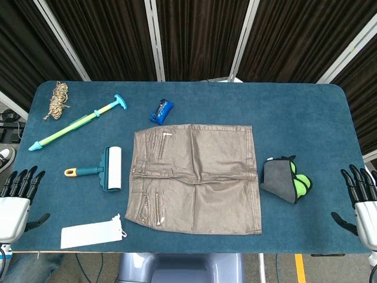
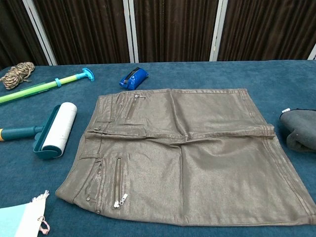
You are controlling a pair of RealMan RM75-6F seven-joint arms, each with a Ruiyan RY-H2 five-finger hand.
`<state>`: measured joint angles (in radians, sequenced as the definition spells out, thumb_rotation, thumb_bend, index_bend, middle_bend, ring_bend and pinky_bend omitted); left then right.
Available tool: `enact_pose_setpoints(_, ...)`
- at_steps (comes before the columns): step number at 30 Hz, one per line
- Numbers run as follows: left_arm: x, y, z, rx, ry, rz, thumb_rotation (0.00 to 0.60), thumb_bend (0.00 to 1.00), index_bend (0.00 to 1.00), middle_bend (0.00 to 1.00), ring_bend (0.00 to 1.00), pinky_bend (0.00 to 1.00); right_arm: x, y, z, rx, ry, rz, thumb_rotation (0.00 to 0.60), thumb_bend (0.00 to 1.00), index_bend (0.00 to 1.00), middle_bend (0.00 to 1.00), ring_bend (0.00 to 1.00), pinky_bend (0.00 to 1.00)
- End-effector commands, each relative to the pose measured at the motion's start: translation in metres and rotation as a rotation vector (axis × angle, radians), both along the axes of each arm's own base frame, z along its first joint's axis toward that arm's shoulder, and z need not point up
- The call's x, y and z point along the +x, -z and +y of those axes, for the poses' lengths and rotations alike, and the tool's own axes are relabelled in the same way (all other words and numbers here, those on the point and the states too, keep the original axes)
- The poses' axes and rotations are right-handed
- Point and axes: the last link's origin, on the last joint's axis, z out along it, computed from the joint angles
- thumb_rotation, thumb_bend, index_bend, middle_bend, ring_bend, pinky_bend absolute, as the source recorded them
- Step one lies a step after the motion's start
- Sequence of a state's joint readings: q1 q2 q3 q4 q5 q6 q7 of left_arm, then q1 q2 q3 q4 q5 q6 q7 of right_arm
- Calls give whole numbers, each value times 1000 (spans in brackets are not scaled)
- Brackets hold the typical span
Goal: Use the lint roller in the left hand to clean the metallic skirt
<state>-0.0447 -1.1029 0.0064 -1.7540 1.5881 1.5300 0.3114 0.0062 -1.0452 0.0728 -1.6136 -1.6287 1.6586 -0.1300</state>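
Both hands, left hand (image 1: 16,197) & right hand (image 1: 362,197), fingers spread, empty, cut off by frame; chest view shows neither.

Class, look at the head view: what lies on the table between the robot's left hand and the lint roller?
Nothing: in the head view, only bare blue table separates the left hand from the lint roller, whose orange-tipped handle points toward that hand.

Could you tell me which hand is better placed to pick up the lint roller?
The left hand. It rests open at the table's left edge, on the same side as the lint roller, which lies left of the metallic skirt. The right hand sits across the skirt, much farther away.
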Motion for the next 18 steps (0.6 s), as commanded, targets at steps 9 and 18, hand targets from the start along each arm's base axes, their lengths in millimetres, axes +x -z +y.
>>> enact_pose_setpoints(9, -9, 8, 23, 6, -29, 9, 600, 0, 0, 0, 0, 0, 1, 0, -1, 3, 2, -7, 600, 0, 0, 0, 0, 0)
enact_pose_setpoints(18, -24, 58, 106, -86, -105, -32, 600, 143, 65, 25, 0, 38, -2, -1, -5, -1, 28, -2, 600, 0, 0, 0, 0, 0)
